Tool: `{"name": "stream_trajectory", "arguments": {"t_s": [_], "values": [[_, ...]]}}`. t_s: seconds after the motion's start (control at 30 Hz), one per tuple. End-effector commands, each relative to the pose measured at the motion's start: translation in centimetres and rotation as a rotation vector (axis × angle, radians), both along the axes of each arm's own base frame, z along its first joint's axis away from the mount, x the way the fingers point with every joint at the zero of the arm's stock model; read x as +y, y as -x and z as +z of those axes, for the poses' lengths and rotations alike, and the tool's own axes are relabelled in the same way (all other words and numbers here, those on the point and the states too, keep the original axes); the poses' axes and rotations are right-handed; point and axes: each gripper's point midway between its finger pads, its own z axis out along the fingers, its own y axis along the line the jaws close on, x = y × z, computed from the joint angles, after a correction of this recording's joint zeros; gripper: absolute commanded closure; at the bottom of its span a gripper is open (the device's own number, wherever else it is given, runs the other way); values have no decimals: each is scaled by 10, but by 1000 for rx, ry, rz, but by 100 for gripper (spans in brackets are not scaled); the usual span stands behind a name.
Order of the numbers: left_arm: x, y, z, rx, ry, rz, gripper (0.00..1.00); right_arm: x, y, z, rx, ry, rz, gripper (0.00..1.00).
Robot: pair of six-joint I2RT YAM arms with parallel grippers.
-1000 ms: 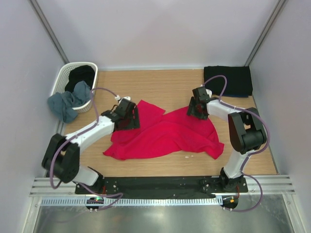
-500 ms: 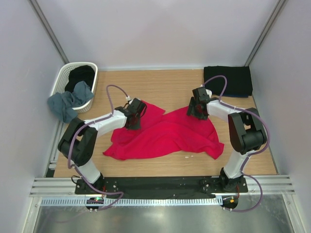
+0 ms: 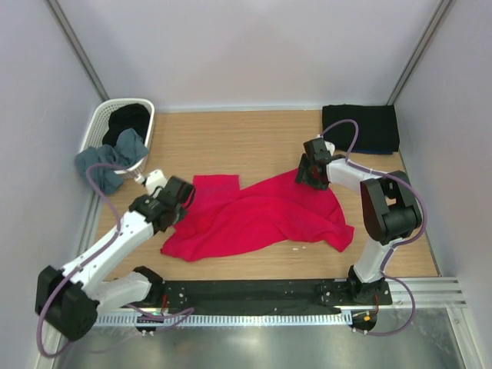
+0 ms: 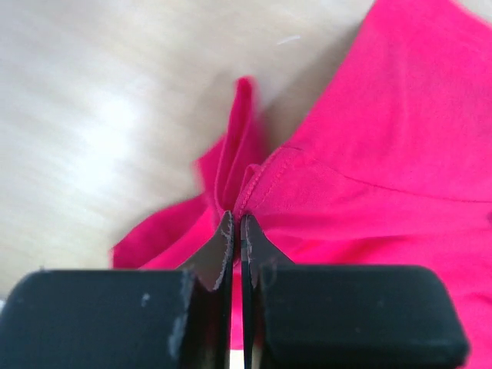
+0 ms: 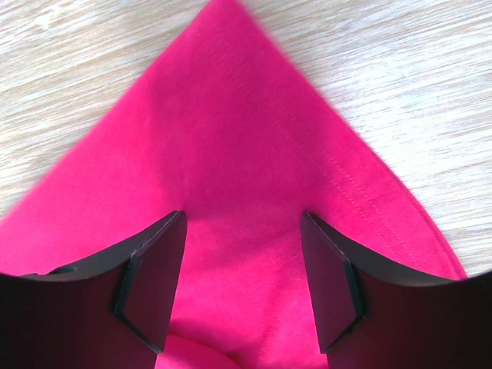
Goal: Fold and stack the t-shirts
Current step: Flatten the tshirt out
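A crimson-red t-shirt [image 3: 261, 219] lies crumpled in the middle of the wooden table. My left gripper [image 3: 183, 201] is at the shirt's left edge, shut on a fold of the hem [image 4: 247, 184], which runs up out of the closed jaws [image 4: 236, 218]. Over the shirt's far right corner [image 5: 231, 123] my right gripper [image 3: 309, 175] hangs open, its fingers [image 5: 154, 277] straddling red cloth without pinching it. A folded black t-shirt [image 3: 361, 127] lies at the back right. Another black t-shirt [image 3: 127, 117] and a grey-blue t-shirt [image 3: 108, 163] are at the basket.
The white lattice basket [image 3: 97, 127] stands at the back left, with the grey-blue shirt spilling over its near rim. Grey walls close the table on three sides. A black base rail [image 3: 254, 292] runs along the near edge.
My left gripper has shut on the red shirt's left edge and drawn back toward the near left, dragging that edge with it. The right arm has stayed where it was.
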Motion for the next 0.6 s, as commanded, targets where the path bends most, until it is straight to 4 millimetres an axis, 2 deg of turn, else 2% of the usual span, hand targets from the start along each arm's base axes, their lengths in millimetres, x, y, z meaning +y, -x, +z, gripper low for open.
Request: {"name": "stream_trajectory", "arguments": {"t_s": [0.0, 0.1, 0.13, 0.23, 0.33, 0.37, 0.47, 0.53, 0.57], "values": [[56, 51, -17, 15, -44, 318, 100, -8, 13, -11, 42, 19, -33, 33], [69, 61, -24, -14, -18, 375, 100, -8, 12, -9, 30, 13, -37, 33], [72, 60, -21, -41, 3, 393, 99, -7, 13, -10, 35, 15, -36, 33], [67, 54, -25, -49, 31, 364, 99, -9, 18, -13, 50, 18, -40, 33], [53, 41, -33, 0, 24, 272, 99, -14, 28, -17, 69, 33, -49, 34], [45, 29, -31, -18, 39, 235, 99, -16, 31, -18, 67, 35, -54, 33], [32, 8, -31, 28, -3, 142, 98, -24, 42, -18, 66, 51, -71, 33], [28, -4, -29, 47, -31, 115, 98, -34, 47, -18, 69, 66, -98, 33], [22, -14, -18, 39, -31, 80, 97, -37, 49, -17, 73, 68, -105, 33]]}}
